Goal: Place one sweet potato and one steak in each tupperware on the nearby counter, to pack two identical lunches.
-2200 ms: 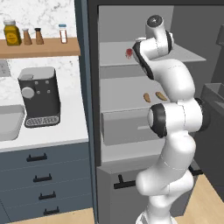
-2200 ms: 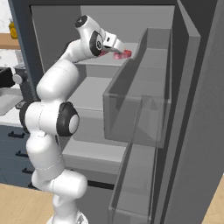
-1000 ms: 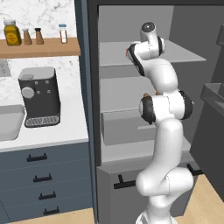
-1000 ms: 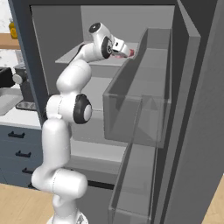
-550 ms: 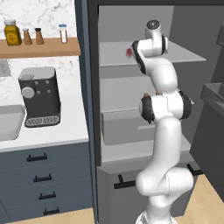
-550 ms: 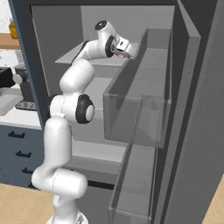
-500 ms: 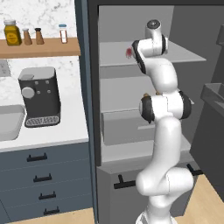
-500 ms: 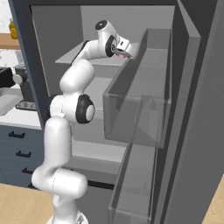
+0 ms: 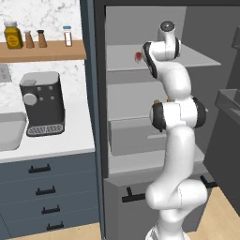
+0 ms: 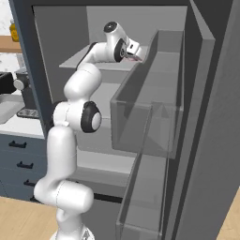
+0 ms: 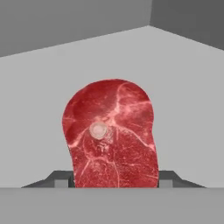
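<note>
A raw-red steak (image 11: 111,135) lies flat on the fridge's top shelf (image 9: 187,54) and looms large in the hand view. My gripper (image 11: 114,178) reaches onto that shelf, and its two dark fingertips (image 11: 62,178) press against the steak's two sides. From the left base view the steak is hidden behind my arm, another steak (image 9: 138,56) is a small red patch just left of the hand, and my gripper (image 10: 135,57) sits at the shelf's edge. A brown bit of sweet potato (image 9: 167,100) peeks out by my elbow on the middle shelf. A light-grey tupperware (image 9: 10,133) sits on the white counter (image 9: 70,140) at the far left.
The open fridge door (image 10: 159,122) with its clear bins stands to the right of the arm. A black coffee machine (image 9: 43,103) stands on the counter. Jars line a wooden wall shelf (image 9: 42,47). Dark drawers with bar handles (image 9: 40,168) run below.
The arm straightened up and pushed the hand onto the top shelf. The fingers then drew in against the steak's sides. The steak has not moved.
</note>
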Available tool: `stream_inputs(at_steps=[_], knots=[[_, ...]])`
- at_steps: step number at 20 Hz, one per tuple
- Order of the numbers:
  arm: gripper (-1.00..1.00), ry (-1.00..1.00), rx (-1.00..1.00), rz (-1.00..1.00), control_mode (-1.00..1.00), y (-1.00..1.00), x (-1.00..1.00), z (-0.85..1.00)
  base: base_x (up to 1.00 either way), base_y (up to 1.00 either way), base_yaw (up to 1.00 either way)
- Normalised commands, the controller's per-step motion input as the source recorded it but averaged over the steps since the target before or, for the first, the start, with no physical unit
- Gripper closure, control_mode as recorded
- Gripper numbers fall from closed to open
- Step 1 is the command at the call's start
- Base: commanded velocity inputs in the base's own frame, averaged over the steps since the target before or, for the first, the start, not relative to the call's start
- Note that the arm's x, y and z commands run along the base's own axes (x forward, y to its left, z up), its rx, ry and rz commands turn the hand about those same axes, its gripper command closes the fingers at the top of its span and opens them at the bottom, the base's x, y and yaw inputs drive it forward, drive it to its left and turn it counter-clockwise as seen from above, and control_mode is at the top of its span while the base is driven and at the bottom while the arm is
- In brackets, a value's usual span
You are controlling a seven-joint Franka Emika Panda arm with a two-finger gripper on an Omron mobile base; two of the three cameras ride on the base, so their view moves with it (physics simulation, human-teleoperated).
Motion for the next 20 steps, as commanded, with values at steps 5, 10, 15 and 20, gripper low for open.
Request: stream_inputs(at_steps=[5,10,15,20], knots=[[1.0,-0.21,-0.07,0.27,-1.0,0.0,-0.12,-0.47,0.0,0.0,0.0],[1.0,-0.07,-0.09,0.16,-1.0,0.02,-0.47,-0.04,0.0,0.0,0.0],[1.0,0.0,-0.01,0.09,-1.0,0.05,-0.81,0.12,0.0,0.0,0.0],[1.0,0.0,0.0,0.05,-1.0,0.09,-0.99,0.22,0.0,0.0,0.0]])
